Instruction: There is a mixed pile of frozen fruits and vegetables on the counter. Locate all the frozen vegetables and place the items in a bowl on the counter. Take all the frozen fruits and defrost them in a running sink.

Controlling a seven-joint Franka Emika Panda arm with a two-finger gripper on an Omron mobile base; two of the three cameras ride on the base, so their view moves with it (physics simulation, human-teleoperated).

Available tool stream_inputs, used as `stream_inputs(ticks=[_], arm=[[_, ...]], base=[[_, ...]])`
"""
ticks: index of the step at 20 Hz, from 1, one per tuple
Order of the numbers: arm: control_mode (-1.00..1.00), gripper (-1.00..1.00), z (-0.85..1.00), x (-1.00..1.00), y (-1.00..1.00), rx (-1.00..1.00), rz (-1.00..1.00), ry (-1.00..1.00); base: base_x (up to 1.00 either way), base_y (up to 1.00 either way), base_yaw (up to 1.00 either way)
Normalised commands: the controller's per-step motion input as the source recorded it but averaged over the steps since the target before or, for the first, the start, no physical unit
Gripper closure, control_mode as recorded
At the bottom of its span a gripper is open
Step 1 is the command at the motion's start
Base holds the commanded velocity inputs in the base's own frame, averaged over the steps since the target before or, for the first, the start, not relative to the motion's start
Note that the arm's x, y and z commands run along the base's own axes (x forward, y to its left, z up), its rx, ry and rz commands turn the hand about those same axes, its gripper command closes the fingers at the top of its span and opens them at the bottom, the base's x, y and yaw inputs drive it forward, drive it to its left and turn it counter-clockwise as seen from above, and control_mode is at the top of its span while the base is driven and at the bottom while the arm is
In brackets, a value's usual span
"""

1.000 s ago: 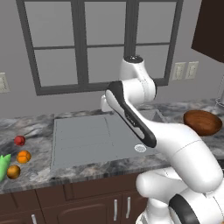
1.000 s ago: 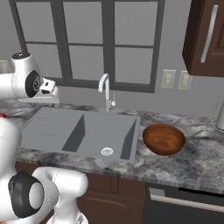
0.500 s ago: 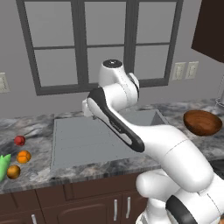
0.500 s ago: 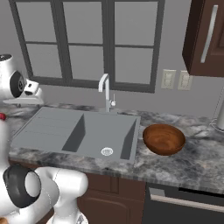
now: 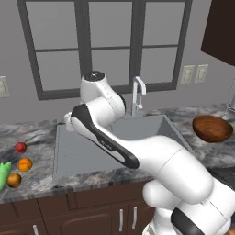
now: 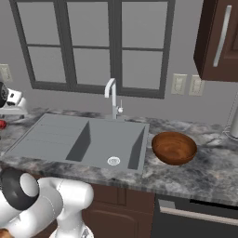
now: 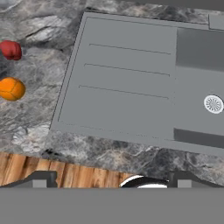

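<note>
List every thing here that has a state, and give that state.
Gripper: open, holding nothing.
Bowl: upright on the counter, nothing in it.
Sink: basin bare, no water seen from the tap.
Green piece: on the counter, left of the sink.
Red ball, bright orange ball, brownish ball: lying loose on the counter beside it.

We see a glossy white arm (image 5: pixel 151 156), rounded links, dark grey joint bands, a black cap on top, bulky white base.
</note>
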Motion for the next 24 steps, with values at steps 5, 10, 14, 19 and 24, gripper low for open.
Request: stream_inputs(ticks=[5, 10, 14, 19, 24], arm=[[-1.00, -1.00, -0.01, -0.15, 0.57, 0.00, 0.00, 0.00], [-1.00, -1.00, 0.00, -0.16, 0.50, 0.01, 0.00, 0.08], [-1.00, -1.00, 0.00, -0.16, 0.53, 0.06, 0.00, 0.12], [-1.00, -1.00, 0.00, -0.23, 0.44, 0.07, 0.00, 0.10], [-1.00, -1.00, 0.00, -0.28, 0.37, 0.04, 0.00, 0.06]], base=[[0.00, 0.00, 0.00], [0.00, 0.00, 0.00], [0.00, 0.00, 0.00], [0.00, 0.00, 0.00], [0.00, 0.00, 0.00]])
